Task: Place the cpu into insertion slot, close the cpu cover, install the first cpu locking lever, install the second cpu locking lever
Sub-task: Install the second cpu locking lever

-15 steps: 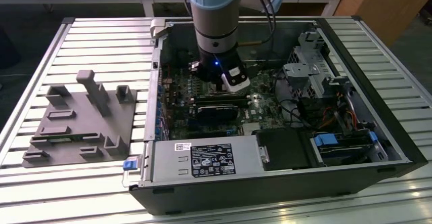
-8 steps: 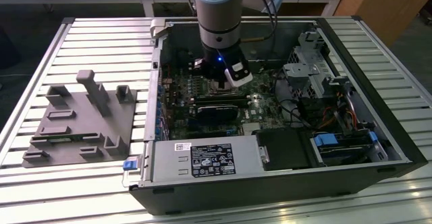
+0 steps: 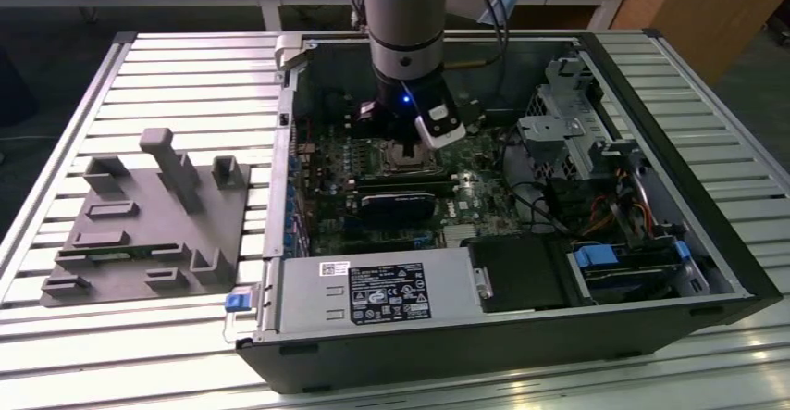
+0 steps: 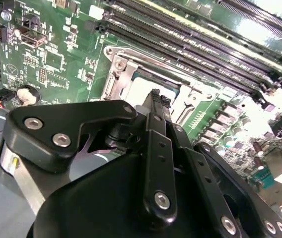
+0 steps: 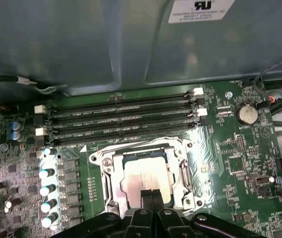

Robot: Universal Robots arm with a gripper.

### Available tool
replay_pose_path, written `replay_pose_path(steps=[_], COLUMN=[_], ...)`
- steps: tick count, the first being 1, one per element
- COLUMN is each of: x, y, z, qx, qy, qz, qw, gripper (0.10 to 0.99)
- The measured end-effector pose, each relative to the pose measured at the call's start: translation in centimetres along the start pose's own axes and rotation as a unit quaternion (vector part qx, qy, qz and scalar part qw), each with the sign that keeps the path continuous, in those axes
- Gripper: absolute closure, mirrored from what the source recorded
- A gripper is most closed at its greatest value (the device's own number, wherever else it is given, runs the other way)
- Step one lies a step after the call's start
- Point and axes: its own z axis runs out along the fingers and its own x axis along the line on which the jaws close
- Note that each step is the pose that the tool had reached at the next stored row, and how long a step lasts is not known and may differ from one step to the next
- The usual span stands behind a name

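Gripper (image 5: 152,194): fingers pressed together, nothing between them, tips poised just above the near edge of the cpu (image 5: 145,180). The cpu lies flat inside the insertion slot (image 5: 112,184), its dull silver top exposed. The cpu cover (image 5: 140,148) lies closed down around the chip as a silvery frame. In the second wrist view the closed fingertips (image 4: 156,101) stand over the same chip (image 4: 142,87). Long black memory slots (image 5: 118,121) run just beside the socket. In the exterior view the arm (image 3: 401,31) reaches down into the open computer case (image 3: 691,234).
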Motion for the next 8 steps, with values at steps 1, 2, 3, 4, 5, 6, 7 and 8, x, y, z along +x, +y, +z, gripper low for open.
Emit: replay_pose_path(steps=[1, 2, 3, 4, 5, 6, 7, 8], x=[-0.01, -0.02, -0.02, -0.02, -0.02, -0.03, -0.03, -0.03], y=[0.07, 0.11, 0.11, 0.11, 0.11, 0.12, 0.12, 0.12], z=[0.02, 0.03, 0.03, 0.03, 0.03, 0.03, 0.03, 0.03], qx=[0.0003, 0.0005, 0.0006, 0.0006, 0.0006, 0.0006, 0.0006, 0.0007], qy=[0.0, 0.0, 0.0001, 0.0001, 0.0001, 0.0002, 0.0003, 0.0003], qz=[0.0, 0.0, 0.0, 0.0, 0.0, 0.0, 0.0, 0.0], qw=[1.0, 1.0, 1.0, 1.0, 1.0, 1.0, 1.0, 1.0], gripper=[0.98, 0.98, 0.98, 0.98, 0.98, 0.98, 0.98, 0.98])
